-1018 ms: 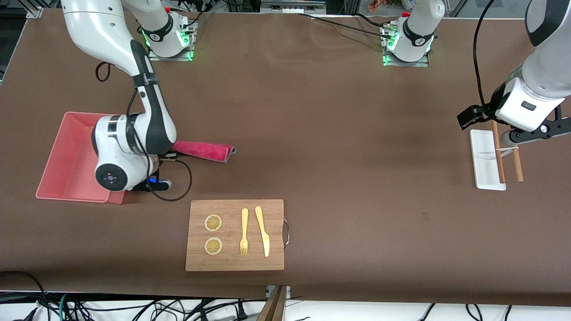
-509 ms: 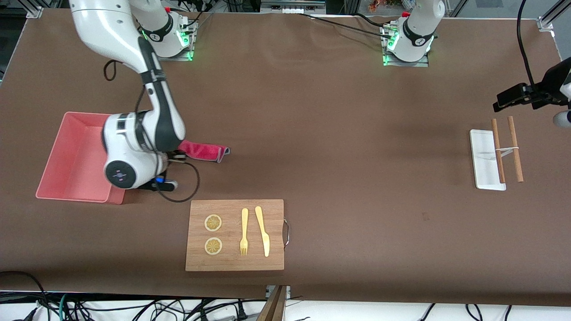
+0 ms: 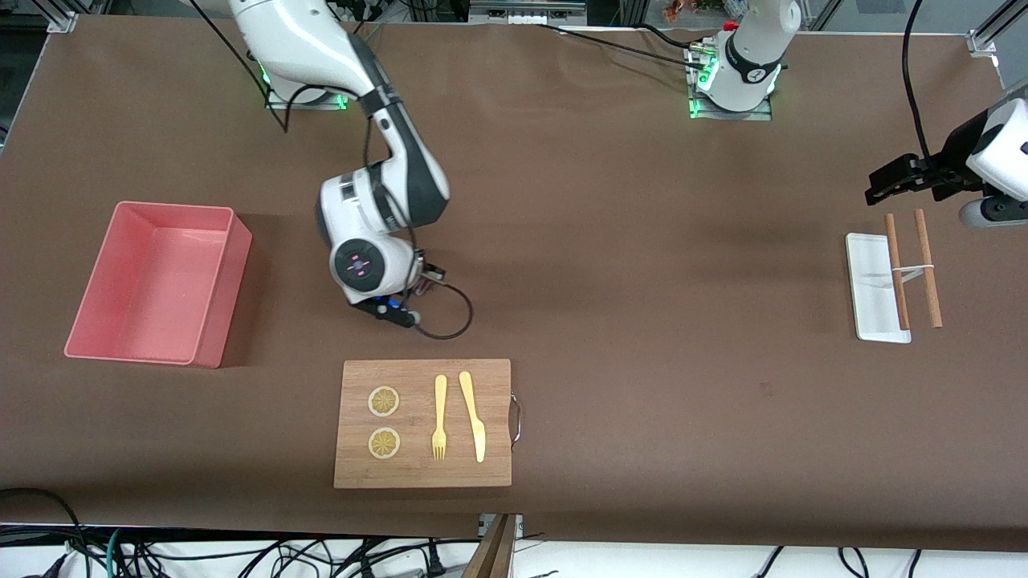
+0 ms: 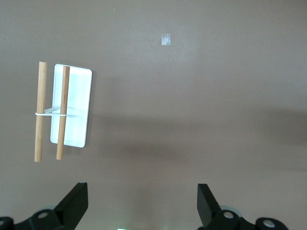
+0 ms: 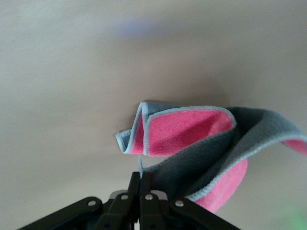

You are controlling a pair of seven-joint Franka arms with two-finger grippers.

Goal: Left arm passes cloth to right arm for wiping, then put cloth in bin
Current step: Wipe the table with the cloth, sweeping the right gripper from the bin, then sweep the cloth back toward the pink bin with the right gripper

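Both arms wear glossy white rounded shells with black joint sections. The right arm point(image 3: 377, 217) carries a round end cap with pink marks and a looping black cable. The left arm point(image 3: 992, 156) ends in a black two-finger gripper point(image 4: 143, 203) with small silver screws.

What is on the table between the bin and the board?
Nothing: in the front view, only bare brown table lies between the bin and the board.

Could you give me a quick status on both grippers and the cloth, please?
Right gripper shut on grey-and-pink cloth, over bare table. Left gripper open, waiting above white tray. Salmon-pink plastic bin unobstructed.
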